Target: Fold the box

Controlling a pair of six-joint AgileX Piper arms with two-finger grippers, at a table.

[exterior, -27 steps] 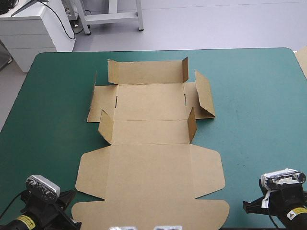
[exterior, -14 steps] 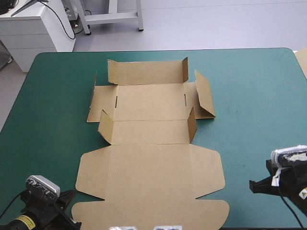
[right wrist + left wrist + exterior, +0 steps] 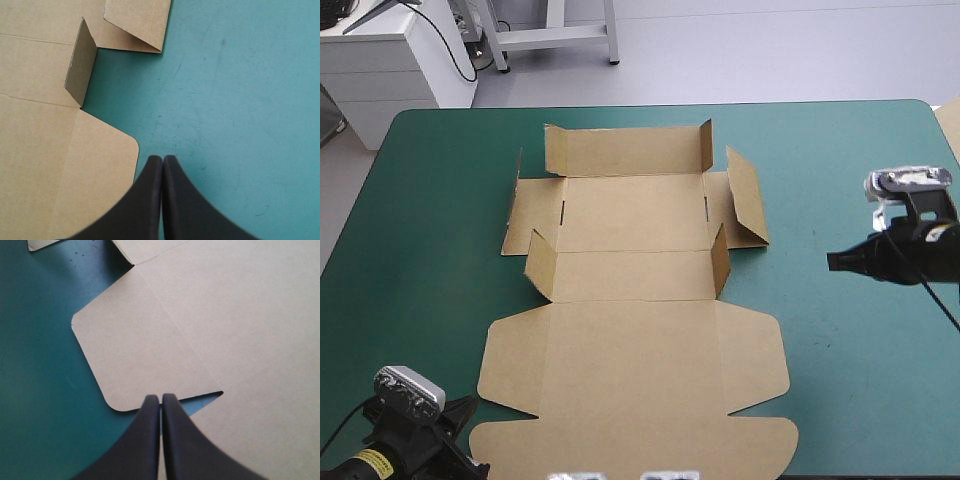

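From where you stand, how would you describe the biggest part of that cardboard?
On the teal-green table lies the brown box, a cut sheet. Its biggest panel lies flat at the near edge; it alone has rounded flaps, the others raised walls.

brown box (image 3: 635, 300), flat, some flaps raised, mid table

The box (image 3: 635, 350) was made of brown board, like thick paper. It looked dull and smooth, with a fine grain and thin pressed lines at its folds. Its cut edges looked clean. The surface (image 3: 840, 180) had a teal-green cover (image 3: 240, 100) that looked dull and flat, not shiny. Near the right claw (image 3: 163, 159) it had thin scratches and small dark specks. The black fingers (image 3: 147, 200) of that claw and of the left claw (image 3: 161, 399) looked smooth, like plastic or rubber, with a faint soft shine.
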